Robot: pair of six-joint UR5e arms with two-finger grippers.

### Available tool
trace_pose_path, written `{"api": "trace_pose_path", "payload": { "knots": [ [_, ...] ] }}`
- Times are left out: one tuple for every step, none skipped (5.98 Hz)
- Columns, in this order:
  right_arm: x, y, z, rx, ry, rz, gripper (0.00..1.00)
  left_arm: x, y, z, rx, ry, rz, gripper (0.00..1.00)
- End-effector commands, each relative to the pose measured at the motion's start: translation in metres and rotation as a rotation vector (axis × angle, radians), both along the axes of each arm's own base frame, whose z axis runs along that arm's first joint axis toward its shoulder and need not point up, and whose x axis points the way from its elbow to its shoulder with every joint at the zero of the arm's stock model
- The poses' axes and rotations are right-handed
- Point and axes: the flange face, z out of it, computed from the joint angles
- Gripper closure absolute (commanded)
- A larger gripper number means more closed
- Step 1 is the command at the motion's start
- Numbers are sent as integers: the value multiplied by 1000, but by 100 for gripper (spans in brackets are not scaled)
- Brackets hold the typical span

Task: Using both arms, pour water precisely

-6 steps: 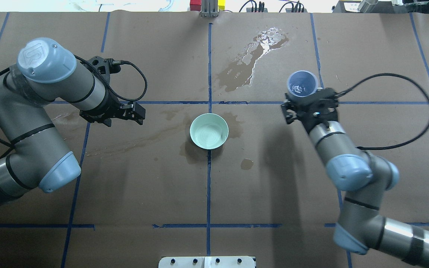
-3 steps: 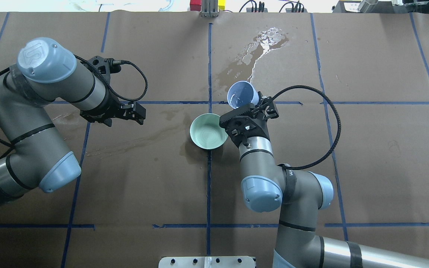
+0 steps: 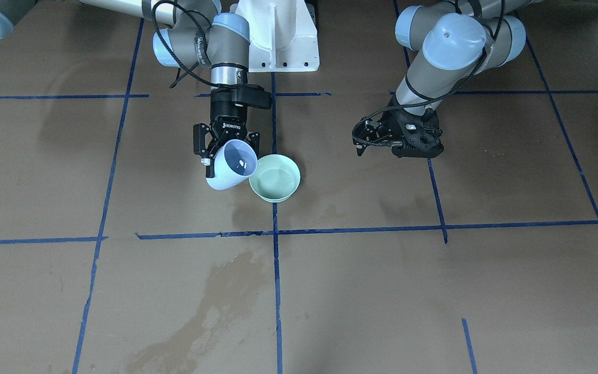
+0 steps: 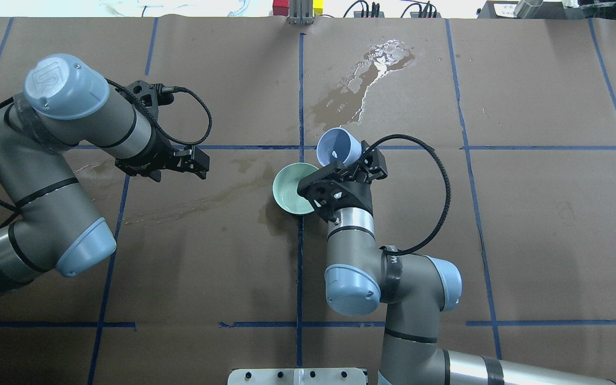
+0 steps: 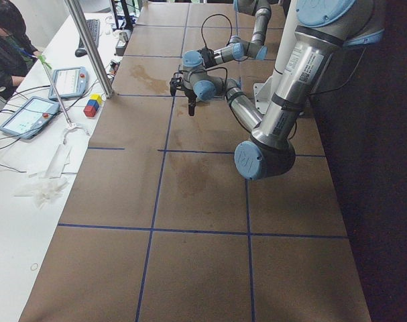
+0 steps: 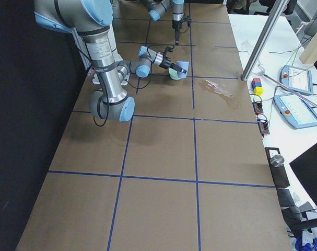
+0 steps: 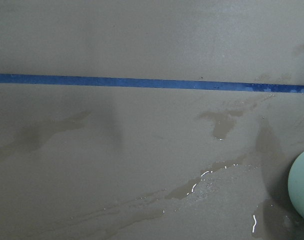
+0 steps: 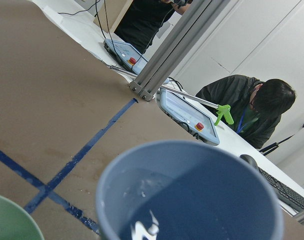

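Observation:
My right gripper (image 4: 344, 160) is shut on a pale-blue cup (image 4: 338, 145), held well above the table. The cup is tipped, its mouth toward a mint-green bowl (image 4: 291, 195) at the table's middle, its rim close to the bowl's far-right edge. The cup (image 3: 232, 167) and bowl (image 3: 276, 180) nearly touch in the front view. The water shows as faint white glints inside the cup (image 8: 141, 231). My left gripper (image 4: 197, 163) hangs empty, fingers apart, well left of the bowl. The left wrist view catches only the bowl's edge (image 7: 301, 192).
A large wet spill (image 4: 364, 85) lies beyond the bowl, and wet streaks (image 7: 192, 187) run left of it. Blue tape lines grid the brown paper. The white pedestal (image 3: 278, 36) stands between the arms. An operator (image 8: 252, 112) and tablets sit past the far edge.
My right arm has swung left with the cup, from the table's right side to beside the bowl, and has tipped the cup toward the bowl. The left arm has not moved.

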Motion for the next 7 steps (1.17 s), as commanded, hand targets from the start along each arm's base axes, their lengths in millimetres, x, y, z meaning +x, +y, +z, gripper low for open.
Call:
{"api": "trace_pose_path", "payload": {
  "knots": [
    [-11,11,-1,6,109,1,100,0,0,0,0,0,0,0],
    [-15,19,-1,27,133,-2,100,0,0,0,1,0,1,0],
    [-17,26,-2,71,232,-17,100,0,0,1,2,-1,2,0],
    [-17,26,-2,88,329,-24,100,0,0,1,0,-1,1,0],
    [-18,25,0,85,367,-28,100,0,0,0,1,0,1,0],
    [-18,25,0,92,390,-30,100,0,0,0,2,1,1,0],
    [-17,25,-2,108,435,-35,100,0,0,0,2,1,1,0]
  ]
}}
